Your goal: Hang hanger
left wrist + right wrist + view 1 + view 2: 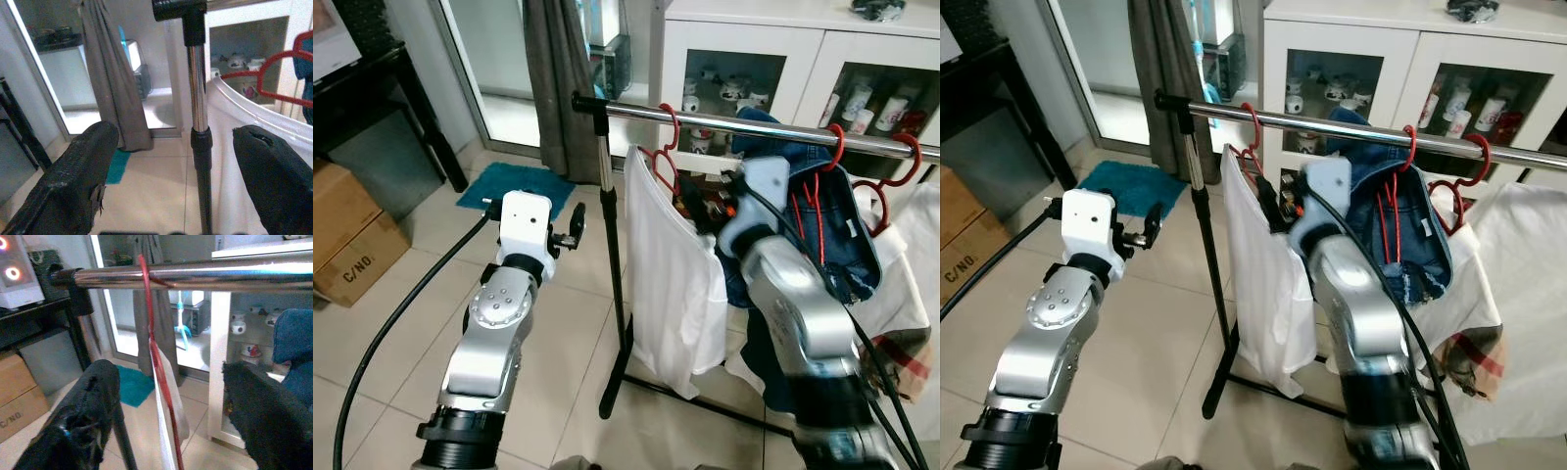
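Right wrist view puts my right pincer [166, 421] just under the rail [195, 274], fingers [83, 426] spread wide with nothing clamped between them. The red hanger [154, 357] runs down through the gap, its hook over the rail above the pincer, and the white shirt [168, 382] hangs from it just beyond the fingertips. I judge the hanger is already seated, so the step in hand is a clean release. To do it well I would draw the wrist straight back along the fingers' own line, away from the rail, keeping both fingers wide so neither catches the red wire or drags the shirt. I would not lift, since the rail sits close above and a knock could unhook it. The denim garment [293, 342] lies just off the far finger, so I would not swing to that side.

My left pincer [171, 171] is held up beside the rack's post [198, 98], also wide open and holding nothing, the post standing beyond its gap. It can stay where it is
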You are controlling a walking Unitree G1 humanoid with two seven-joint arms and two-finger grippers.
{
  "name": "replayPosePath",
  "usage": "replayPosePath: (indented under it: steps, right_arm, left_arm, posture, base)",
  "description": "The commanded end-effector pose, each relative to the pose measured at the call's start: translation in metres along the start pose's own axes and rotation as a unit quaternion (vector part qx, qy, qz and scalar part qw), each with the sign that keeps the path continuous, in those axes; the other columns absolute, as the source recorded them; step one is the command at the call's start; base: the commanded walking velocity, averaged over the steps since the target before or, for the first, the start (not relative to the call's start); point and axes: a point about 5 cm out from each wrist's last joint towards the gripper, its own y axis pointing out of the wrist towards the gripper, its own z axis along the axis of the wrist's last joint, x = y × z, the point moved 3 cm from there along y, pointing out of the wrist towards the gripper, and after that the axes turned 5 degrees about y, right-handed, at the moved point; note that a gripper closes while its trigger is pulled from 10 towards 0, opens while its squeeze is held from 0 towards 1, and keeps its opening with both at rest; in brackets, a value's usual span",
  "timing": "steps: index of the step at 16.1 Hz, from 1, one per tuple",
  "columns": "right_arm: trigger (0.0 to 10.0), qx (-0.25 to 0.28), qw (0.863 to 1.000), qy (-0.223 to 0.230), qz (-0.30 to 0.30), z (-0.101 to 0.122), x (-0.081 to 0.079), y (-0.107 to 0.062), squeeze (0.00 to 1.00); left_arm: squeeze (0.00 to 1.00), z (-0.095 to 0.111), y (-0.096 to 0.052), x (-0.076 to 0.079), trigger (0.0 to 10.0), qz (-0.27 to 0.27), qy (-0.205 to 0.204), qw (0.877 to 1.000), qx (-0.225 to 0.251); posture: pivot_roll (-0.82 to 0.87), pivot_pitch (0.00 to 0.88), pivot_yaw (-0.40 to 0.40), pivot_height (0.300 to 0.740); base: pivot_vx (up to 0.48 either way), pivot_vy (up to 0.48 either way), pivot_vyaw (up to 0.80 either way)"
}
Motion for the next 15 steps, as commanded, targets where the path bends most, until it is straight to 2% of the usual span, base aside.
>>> replayPosePath:
  steps: [1, 2, 3, 6, 8, 10, 11, 12, 15]
  right_arm:
    - [10.0, -0.011, 1.0, 0.002, -0.011, -0.002, 0.003, 0.002, 1.0]
    - [10.0, -0.017, 1.0, 0.0, -0.014, 0.002, 0.005, 0.013, 1.0]
    - [10.0, -0.018, 1.0, -0.001, -0.013, 0.003, 0.005, 0.014, 1.0]
    - [10.0, -0.053, 0.998, -0.017, 0.026, 0.006, -0.002, 0.028, 1.0]
    - [10.0, -0.077, 0.995, -0.022, 0.051, 0.005, -0.005, 0.034, 1.0]
    - [10.0, -0.085, 0.995, -0.027, 0.039, 0.009, -0.003, 0.044, 1.0]
    - [10.0, -0.086, 0.995, -0.031, 0.038, 0.01, -0.003, 0.045, 0.2]
    - [10.0, -0.088, 0.995, -0.032, 0.044, 0.01, -0.005, 0.048, 0.0]
    - [10.0, -0.111, 0.992, -0.032, 0.048, 0.002, -0.007, 0.054, 0.0]
  left_arm:
    - [0.0, -0.001, -0.003, -0.003, 10.0, -0.005, 0.007, 1.0, -0.006]
    - [0.0, -0.011, -0.009, -0.005, 10.0, -0.054, 0.026, 0.998, -0.025]
    - [0.0, -0.013, -0.011, -0.006, 10.0, -0.065, 0.031, 0.997, -0.029]
    - [0.0, -0.014, -0.026, 0.007, 10.0, -0.183, 0.045, 0.982, -0.024]
    - [0.0, -0.019, -0.03, 0.009, 10.0, -0.199, 0.055, 0.978, -0.034]
    - [0.0, -0.017, -0.029, 0.007, 10.0, -0.205, 0.055, 0.977, -0.033]
    - [0.0, -0.017, -0.03, 0.007, 10.0, -0.207, 0.055, 0.976, -0.033]
    - [0.0, -0.017, -0.03, 0.007, 10.0, -0.211, 0.056, 0.975, -0.032]
    - [0.0, -0.016, -0.032, 0.008, 10.0, -0.215, 0.057, 0.974, -0.032]
  posture:
    - [-0.06, 0.067, 0.072, 0.74]
    - [-0.05, 0.071, 0.068, 0.74]
    - [-0.05, 0.071, 0.067, 0.74]
    - [-0.06, 0.072, 0.072, 0.74]
    - [-0.06, 0.075, 0.077, 0.74]
    - [-0.06, 0.075, 0.077, 0.74]
    - [-0.06, 0.074, 0.076, 0.74]
    - [-0.06, 0.074, 0.076, 0.74]
    - [-0.06, 0.072, 0.08, 0.74]
  base:
    - [0.0, 0.0, 0.0]
    - [0.0, 0.0, 0.0]
    - [0.0, 0.0, 0.0]
    - [0.0, 0.0, 0.0]
    - [0.0, 0.0, 0.0]
    - [0.0, 0.0, 0.0]
    - [0.0, 0.0, 0.0]
    - [0.0, 0.0, 0.0]
    - [0.0, 0.0, 0.0]
